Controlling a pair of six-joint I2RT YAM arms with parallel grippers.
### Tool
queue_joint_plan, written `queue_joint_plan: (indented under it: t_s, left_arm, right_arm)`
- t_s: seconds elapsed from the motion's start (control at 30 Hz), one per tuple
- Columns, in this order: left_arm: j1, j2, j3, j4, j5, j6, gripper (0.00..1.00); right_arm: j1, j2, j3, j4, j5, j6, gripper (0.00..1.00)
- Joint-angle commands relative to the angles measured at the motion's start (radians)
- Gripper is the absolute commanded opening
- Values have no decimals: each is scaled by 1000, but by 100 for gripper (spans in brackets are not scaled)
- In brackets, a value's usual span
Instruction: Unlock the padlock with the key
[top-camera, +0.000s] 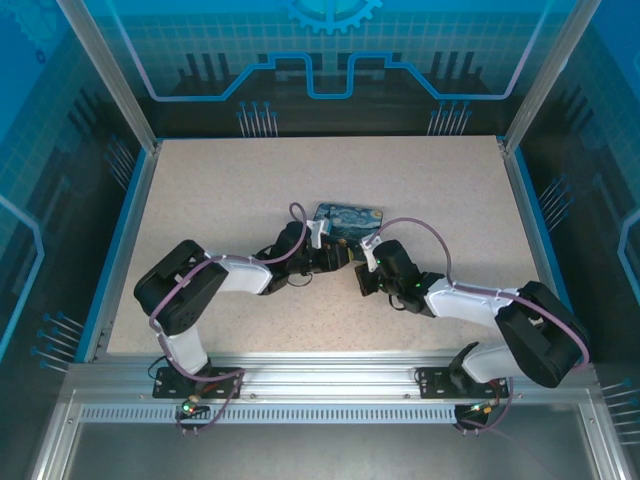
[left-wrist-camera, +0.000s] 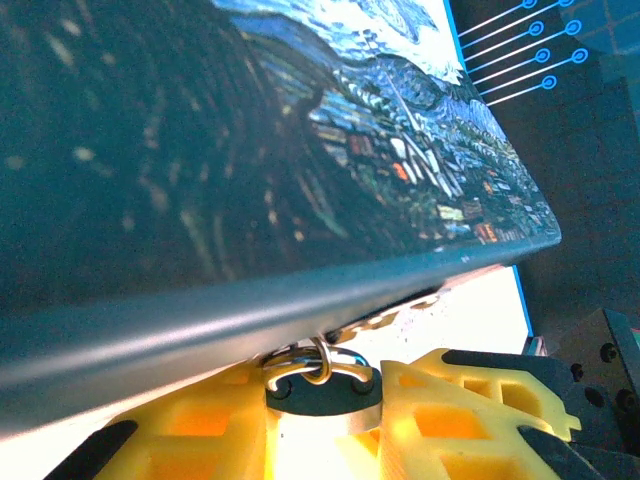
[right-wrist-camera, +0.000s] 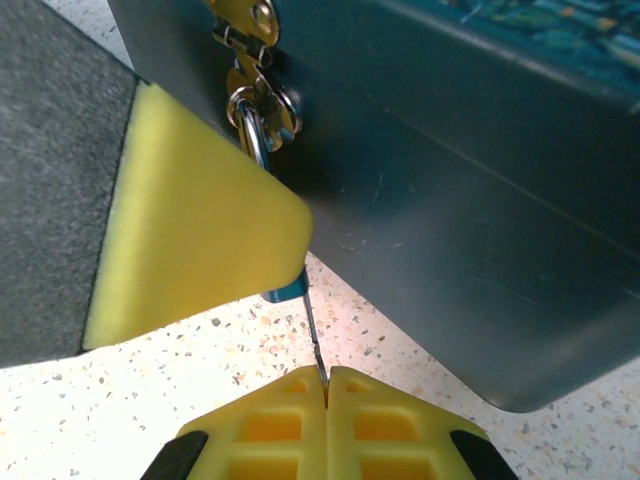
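- Right wrist view: my right claw (right-wrist-camera: 326, 388) is pressing its fingers together on the key (right-wrist-camera: 313, 338), a thin dark blade that is poking straight out ahead of the fingertips.
- The key's far end is meeting a blue sliver of the padlock (right-wrist-camera: 285, 293) just ahead of the right claw. I cannot tell whether it is sitting in the keyhole, because a yellow finger (right-wrist-camera: 190, 230) of my left claw (left-wrist-camera: 325, 395) is covering the lock body.
- Further ahead of the right claw, the silvery shackle (right-wrist-camera: 256, 135) is hanging from the gold hasp (right-wrist-camera: 245, 25) on the dark wall of the tin (right-wrist-camera: 450, 170). The tin is sitting on the speckled counter (right-wrist-camera: 390, 350).
- Left wrist view: the left claw is clamping the padlock's dark body between its two yellow fingers, and both pads are touching it. The shackle is rising just ahead of the fingertips to the tin's lower edge.
- Top external view: I am seeing both claws meeting at the near side of the tin, the left one to the left of the right one and very close to it.
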Motion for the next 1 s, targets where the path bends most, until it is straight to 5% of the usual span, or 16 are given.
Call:
queue_joint_plan:
  t_s: [0.0, 0.97]
  left_arm:
    - [-7, -36, 34, 37, 24, -8, 26]
    - [-11, -40, 37, 36, 28, -17, 26]
  right_arm:
    - [9, 7, -4, 40, -12, -3, 0]
    - [9, -49, -24, 85, -7, 2, 0]
